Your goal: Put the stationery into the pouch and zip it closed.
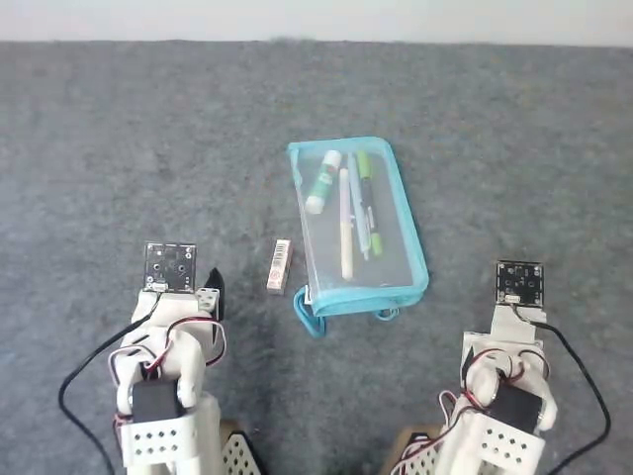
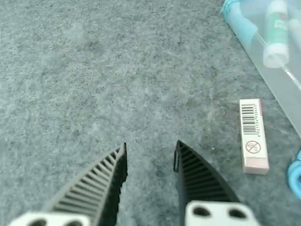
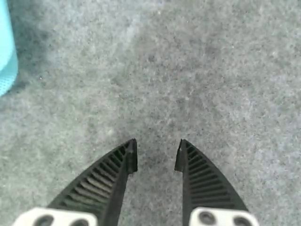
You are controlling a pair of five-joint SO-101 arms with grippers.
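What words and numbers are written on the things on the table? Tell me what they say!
No text here can be quoted.
Eraser: a barcode with a row of tiny digits beside it, too small to read.
Eraser, next to the barcode: a round crossed-out sign, with no words.
Glue stick, seen through the clear pouch: a green label, too blurred to read.

Desk (image 1: 109, 139): grey, felt-like cover, fine mottled fibre texture; extends side to side and near edge to far edge in high view. Same grey surface in both wrist views. Pale band (image 1: 316, 18): plain, whitish, runs full width beyond far desk edge; wall or bare surface, cannot tell which.
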